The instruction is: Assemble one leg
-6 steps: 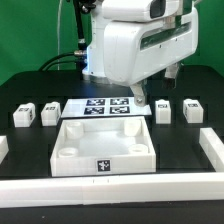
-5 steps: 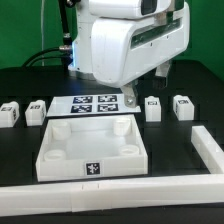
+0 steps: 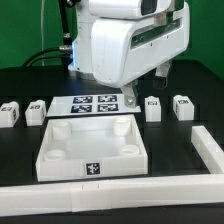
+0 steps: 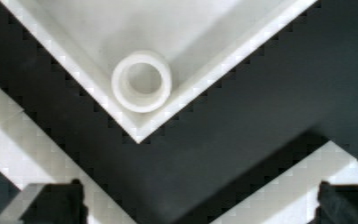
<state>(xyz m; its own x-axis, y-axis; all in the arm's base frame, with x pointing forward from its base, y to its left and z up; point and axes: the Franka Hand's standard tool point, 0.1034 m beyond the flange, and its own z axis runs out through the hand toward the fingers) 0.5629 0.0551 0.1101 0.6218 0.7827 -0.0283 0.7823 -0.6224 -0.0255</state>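
Note:
Several legs, small white blocks with markers, stand in a row on the black table: two at the exterior view's left (image 3: pixel 10 112) (image 3: pixel 37 109) and two at its right (image 3: pixel 153 107) (image 3: pixel 182 105). The large white tray-like piece (image 3: pixel 60 160) lies in front of them. My gripper (image 3: pixel 146 85) hangs high near the tray's front right corner, open and empty. In the wrist view my gripper (image 4: pixel 197 205) has its dark fingertips (image 4: pixel 51 205) wide apart over a corner of the tray (image 4: pixel 211 40) with its round socket (image 4: pixel 144 82).
The marker board (image 3: pixel 92 104) lies behind the tray. A white wall strip runs along the front (image 3: pixel 110 190) and the exterior view's right (image 3: pixel 208 145). White strips also show in the wrist view (image 4: pixel 16 130).
The whole exterior picture has shifted a little to the left since the oldest frame. The arm and the parts keep their places relative to each other.

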